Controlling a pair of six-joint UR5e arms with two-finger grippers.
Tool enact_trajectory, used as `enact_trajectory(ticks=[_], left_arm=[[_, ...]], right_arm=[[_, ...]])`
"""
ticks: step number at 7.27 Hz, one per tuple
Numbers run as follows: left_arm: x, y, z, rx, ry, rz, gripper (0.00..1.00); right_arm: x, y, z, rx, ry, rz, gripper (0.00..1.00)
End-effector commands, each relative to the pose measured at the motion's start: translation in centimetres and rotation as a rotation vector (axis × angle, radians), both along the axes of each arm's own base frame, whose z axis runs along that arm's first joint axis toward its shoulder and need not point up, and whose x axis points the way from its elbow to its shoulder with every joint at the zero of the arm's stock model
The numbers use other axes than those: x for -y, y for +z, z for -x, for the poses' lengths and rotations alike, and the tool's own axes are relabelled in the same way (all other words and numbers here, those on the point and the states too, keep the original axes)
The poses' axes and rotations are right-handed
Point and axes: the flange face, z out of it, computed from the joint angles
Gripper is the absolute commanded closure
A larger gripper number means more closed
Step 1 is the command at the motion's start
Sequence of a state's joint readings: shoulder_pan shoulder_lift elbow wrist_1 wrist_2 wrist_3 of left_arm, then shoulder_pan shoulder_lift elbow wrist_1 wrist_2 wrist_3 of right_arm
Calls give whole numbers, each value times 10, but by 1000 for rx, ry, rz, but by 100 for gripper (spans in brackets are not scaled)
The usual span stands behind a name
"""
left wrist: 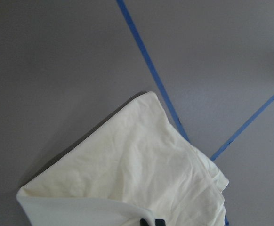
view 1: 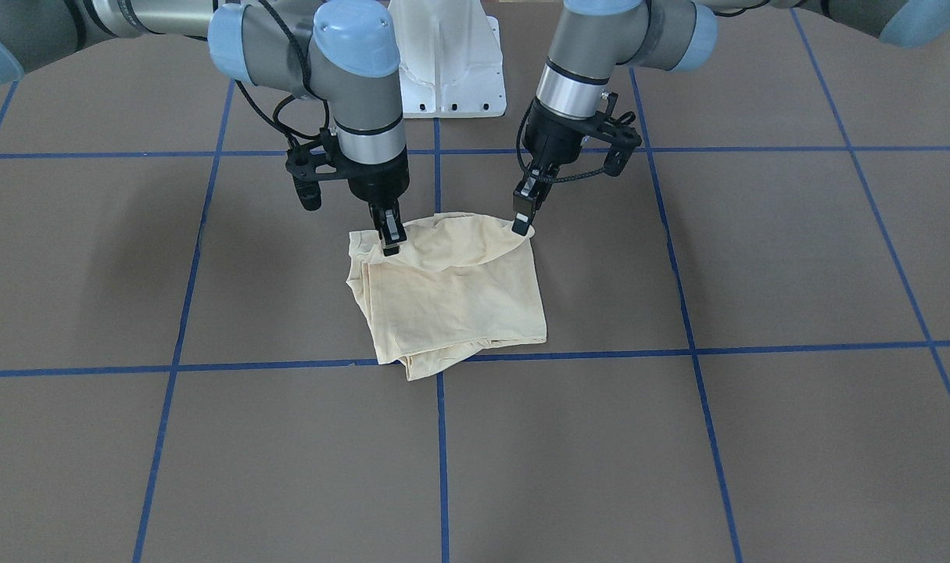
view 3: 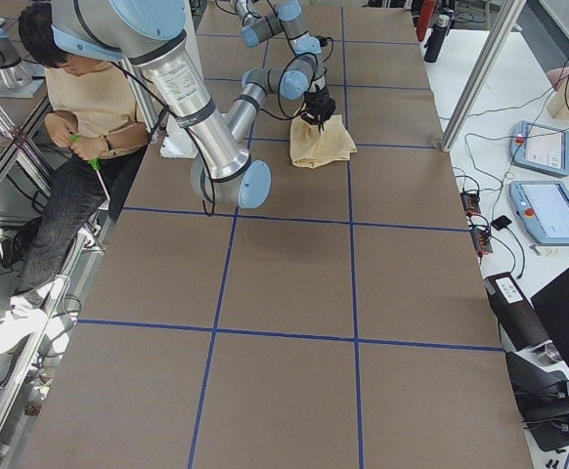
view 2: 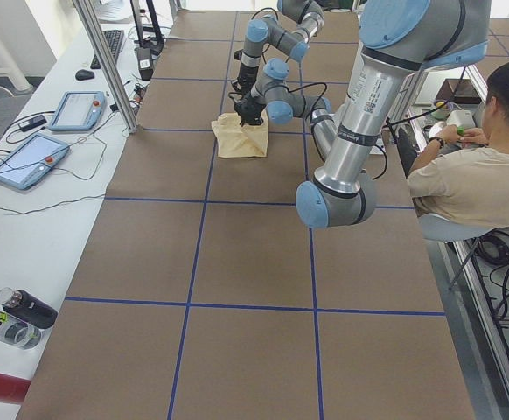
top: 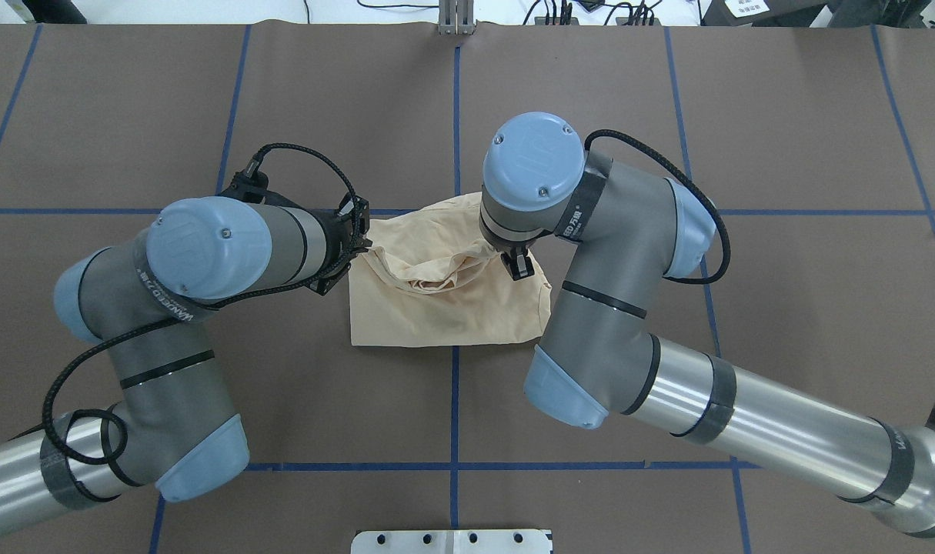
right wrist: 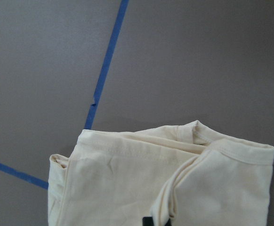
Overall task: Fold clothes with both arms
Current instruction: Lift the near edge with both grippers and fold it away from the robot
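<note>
Item: cream T-shirt (view 1: 459, 297), frame centre. Thin, limp, light; take by upper corners. State: left gripper (view 1: 524, 225), right gripper (view 1: 391, 241) both pinching upper edge.

Bright and even throughout, lit softly from above; broad, soft-edged shadows on the brown tabletop (view 1: 91, 234) in the front-facing view (darkest beside the T-shirt (view 1: 451, 305)). Cooler and paler in the left wrist view, cloth nearly white, nearest fold slightly blurred

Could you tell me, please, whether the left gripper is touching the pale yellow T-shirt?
Touching. The front-facing view shows the left gripper pinching a lifted corner of the folded pale yellow thin-fabric T-shirt, with the cloth hanging from its fingers.
</note>
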State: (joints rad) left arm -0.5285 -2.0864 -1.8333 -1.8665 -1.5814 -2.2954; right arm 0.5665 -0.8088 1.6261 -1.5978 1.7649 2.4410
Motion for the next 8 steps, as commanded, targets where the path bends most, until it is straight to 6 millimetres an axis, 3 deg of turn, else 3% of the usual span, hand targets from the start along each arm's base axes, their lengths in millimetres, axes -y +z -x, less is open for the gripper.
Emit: enact_trajectory(ticks=[1, 2, 4, 7, 8], left_arm=[[38, 25, -21, 24, -25, -5, 100], [49, 29, -22, 30, -29, -18, 100], [67, 54, -43, 33, -34, -19, 100], [99, 63, -34, 21, -78, -28, 100], [117, 60, -32, 20, -100, -28, 100]], right_arm=[[43, 37, 20, 28, -16, -30, 100], [46, 39, 20, 19, -30, -41, 100], [60, 34, 39, 0, -54, -36, 100], [89, 40, 27, -27, -56, -48, 100], [106, 45, 25, -16, -40, -57, 65]])
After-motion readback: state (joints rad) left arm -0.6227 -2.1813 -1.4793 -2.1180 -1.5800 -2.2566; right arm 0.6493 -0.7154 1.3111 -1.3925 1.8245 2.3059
